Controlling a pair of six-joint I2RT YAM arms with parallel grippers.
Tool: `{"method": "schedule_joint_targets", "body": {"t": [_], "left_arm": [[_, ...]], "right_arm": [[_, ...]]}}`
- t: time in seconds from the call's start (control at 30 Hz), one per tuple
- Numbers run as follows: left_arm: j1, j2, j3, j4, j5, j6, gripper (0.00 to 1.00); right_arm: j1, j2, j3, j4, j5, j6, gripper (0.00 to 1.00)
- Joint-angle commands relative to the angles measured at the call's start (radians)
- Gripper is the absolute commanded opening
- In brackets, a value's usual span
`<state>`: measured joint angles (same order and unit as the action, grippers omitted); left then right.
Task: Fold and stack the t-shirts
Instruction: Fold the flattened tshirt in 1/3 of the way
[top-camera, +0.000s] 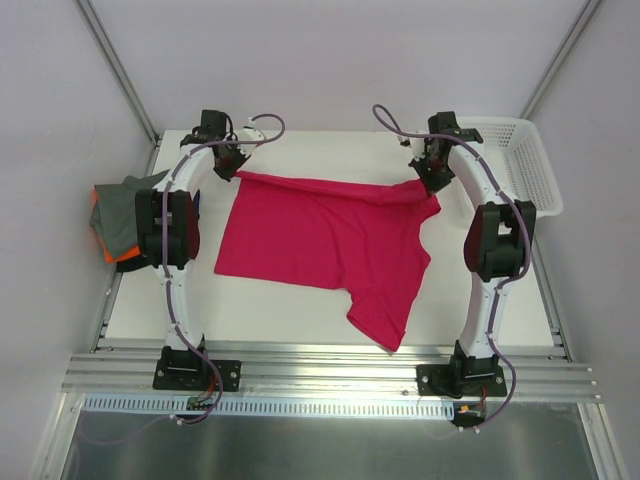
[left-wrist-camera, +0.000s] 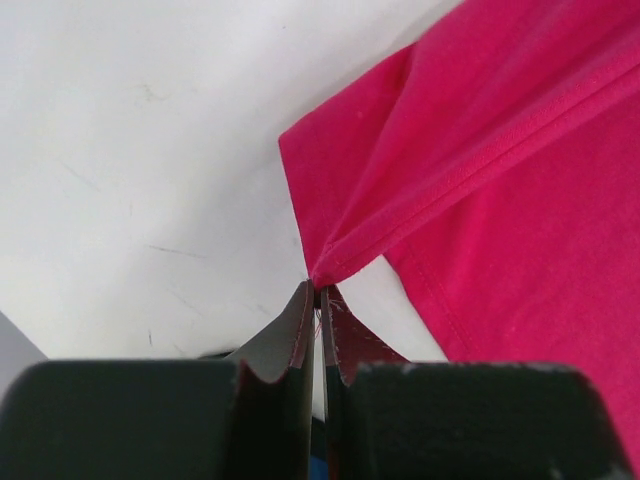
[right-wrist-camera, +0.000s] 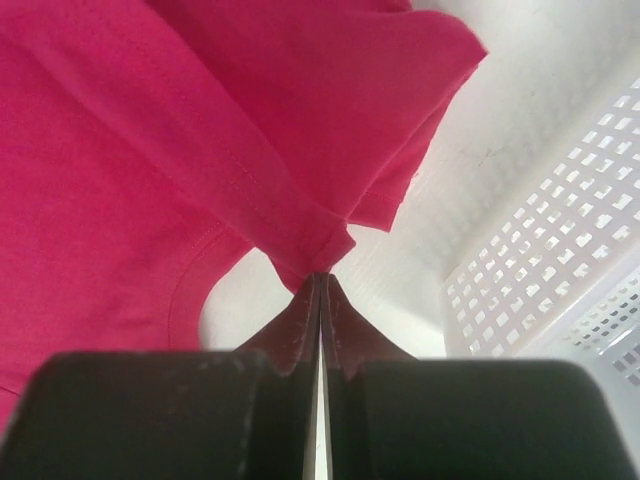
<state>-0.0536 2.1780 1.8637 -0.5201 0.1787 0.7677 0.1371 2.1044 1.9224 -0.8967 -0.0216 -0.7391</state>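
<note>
A magenta-pink t-shirt (top-camera: 320, 240) lies spread across the middle of the white table (top-camera: 290, 310), one sleeve hanging toward the near edge. Its far edge is lifted off the table at both ends. My left gripper (top-camera: 228, 168) is shut on the far left corner of the pink t-shirt (left-wrist-camera: 480, 170), the cloth pinched at the fingertips of the left gripper (left-wrist-camera: 318, 290). My right gripper (top-camera: 430, 178) is shut on the far right shoulder of the pink t-shirt (right-wrist-camera: 150, 170), the fabric bunched at the tips of the right gripper (right-wrist-camera: 321, 273). Grey and orange t-shirts (top-camera: 118, 215) lie piled at the table's left edge.
A white plastic mesh basket (top-camera: 520, 160) stands at the back right corner, close beside the right gripper, and its wall (right-wrist-camera: 560, 260) fills the right of the right wrist view. Metal frame rails (top-camera: 330, 372) run along the near edge.
</note>
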Motion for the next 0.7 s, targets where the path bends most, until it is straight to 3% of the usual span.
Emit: {"method": "schedule_joint_targets", "body": {"t": [0.0,0.4,0.67], "left_arm": [[0.015,-0.092,-0.024,-0.004,0.01,-0.007,0.0],[-0.006,-0.1,-0.081,-0.017,0.028,-0.022,0.0],[-0.015,-0.063,-0.038,-0.023,0.036,-0.022,0.0]], "right_arm": [[-0.004,-0.09,-0.01,-0.028,-0.015,0.014,0.0],[-0.008,-0.116,-0.072,-0.03,-0.015,0.006,0.0],[-0.053,-0.083,0.006,-0.007,0.057,0.01,0.0]]}}
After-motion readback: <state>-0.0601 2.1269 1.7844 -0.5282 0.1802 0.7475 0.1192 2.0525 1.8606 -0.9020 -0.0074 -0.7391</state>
